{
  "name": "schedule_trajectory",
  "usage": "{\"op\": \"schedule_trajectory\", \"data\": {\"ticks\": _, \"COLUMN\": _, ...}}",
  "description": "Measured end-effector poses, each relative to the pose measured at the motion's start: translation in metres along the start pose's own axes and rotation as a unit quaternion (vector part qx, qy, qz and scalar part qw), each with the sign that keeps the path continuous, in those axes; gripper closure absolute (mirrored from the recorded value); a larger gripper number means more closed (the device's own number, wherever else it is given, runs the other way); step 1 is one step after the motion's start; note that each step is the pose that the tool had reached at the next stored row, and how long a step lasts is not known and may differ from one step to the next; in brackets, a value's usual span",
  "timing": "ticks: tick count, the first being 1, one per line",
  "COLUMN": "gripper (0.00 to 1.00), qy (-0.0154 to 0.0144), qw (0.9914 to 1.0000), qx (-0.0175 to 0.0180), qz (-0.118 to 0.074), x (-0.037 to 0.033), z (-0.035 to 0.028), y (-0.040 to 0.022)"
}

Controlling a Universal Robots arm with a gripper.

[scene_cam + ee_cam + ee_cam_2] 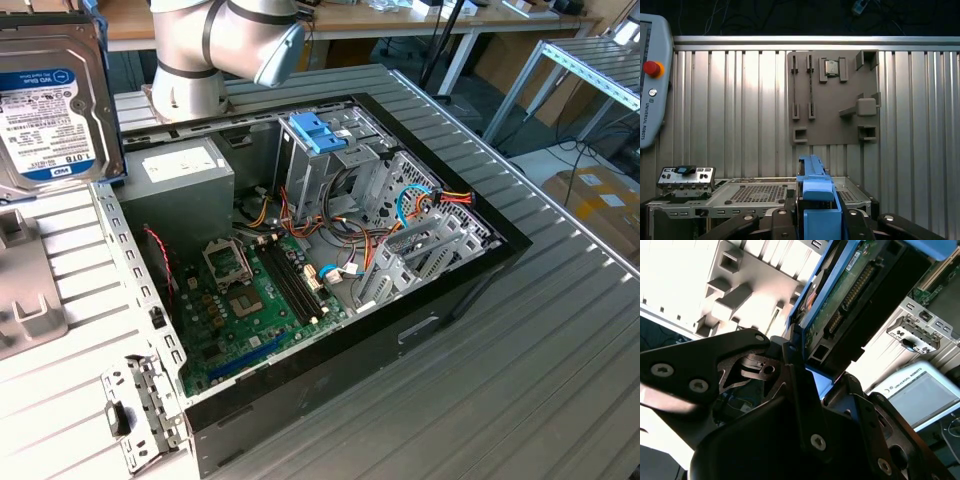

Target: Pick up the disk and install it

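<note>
A flat grey-metal disk with a white and blue label [50, 100] stands upright at the exterior view's far left, above the ribbed silver metal table [530, 390]. On this table lies an open black computer case [400, 335]. Inside it are a green motherboard [250, 310], a grey power-supply box [185, 185] and a blue plastic tab [318, 130] on top of a metal cage [300, 175].

disk [55, 100] | grey metal, white-blue label, blue rails | on edge, gripped by claw [820, 372]

The disk [55, 100] is grey with a white-and-blue label [45, 135] and light-blue rails [813, 176]; the motherboard [240, 322] is green.
</note>
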State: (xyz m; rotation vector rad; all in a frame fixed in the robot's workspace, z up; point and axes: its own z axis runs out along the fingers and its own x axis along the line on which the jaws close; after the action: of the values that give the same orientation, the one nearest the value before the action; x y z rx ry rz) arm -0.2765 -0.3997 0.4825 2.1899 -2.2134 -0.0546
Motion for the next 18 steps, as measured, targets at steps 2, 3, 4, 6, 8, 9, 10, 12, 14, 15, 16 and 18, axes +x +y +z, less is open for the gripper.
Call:
{"op": "schedule_trajectory", "data": {"ticks": 2, "gripper": 0.63, "qy": 0.0, "qw": 1.0, "qx": 0.0, "qz": 0.0, "x": 0.0, "z": 0.0, "y": -0.0017}}
{"op": "schedule_trajectory", "data": {"ticks": 3, "gripper": 0.63, "qy": 0.0, "qw": 1.0, "qx": 0.0, "qz": 0.0, "x": 0.0, "z": 0.0, "y": -0.0024}}
{"op": "schedule_trajectory", "data": {"ticks": 4, "gripper": 0.63, "qy": 0.0, "qw": 1.0, "qx": 0.0, "qz": 0.0, "x": 0.0, "z": 0.0, "y": -0.0031}}
{"op": "schedule_trajectory", "data": {"ticks": 6, "gripper": 0.63, "qy": 0.0, "qw": 1.0, "qx": 0.0, "qz": 0.0, "x": 0.0, "z": -0.0001, "y": -0.0045}}
{"op": "schedule_trajectory", "data": {"ticks": 8, "gripper": 0.63, "qy": 0.0, "qw": 1.0, "qx": 0.0, "qz": 0.0, "x": 0.0, "z": -0.0001, "y": -0.0058}}
{"op": "schedule_trajectory", "data": {"ticks": 9, "gripper": 0.63, "qy": 0.0001, "qw": 1.0, "qx": 0.0, "qz": 0.0, "x": 0.0, "z": -0.0001, "y": -0.0064}}
{"op": "schedule_trajectory", "data": {"ticks": 10, "gripper": 0.63, "qy": 0.0001, "qw": 1.0, "qx": 0.0, "qz": 0.0, "x": 0.0, "z": -0.0001, "y": -0.0069}}
{"op": "schedule_trajectory", "data": {"ticks": 12, "gripper": 0.63, "qy": 0.0001, "qw": 1.0, "qx": 0.0, "qz": 0.0, "x": 0.0, "z": -0.0001, "y": -0.0084}}
{"op": "schedule_trajectory", "data": {"ticks": 14, "gripper": 0.63, "qy": 0.0001, "qw": 1.0, "qx": 0.0, "qz": 0.0, "x": -0.0001, "z": -0.0001, "y": -0.0098}}
{"op": "schedule_trajectory", "data": {"ticks": 15, "gripper": 0.63, "qy": 0.0001, "qw": 1.0, "qx": 0.0, "qz": 0.0, "x": -0.0001, "z": -0.0001, "y": -0.0104}}
{"op": "schedule_trajectory", "data": {"ticks": 16, "gripper": 0.63, "qy": 0.0001, "qw": 1.0, "qx": 0.0, "qz": 0.0, "x": -0.0001, "z": -0.0002, "y": -0.0111}}
{"op": "schedule_trajectory", "data": {"ticks": 18, "gripper": 0.63, "qy": 0.0001, "qw": 1.0, "qx": 0.0, "qz": 0.0, "x": -0.0001, "z": -0.0002, "y": -0.0126}}
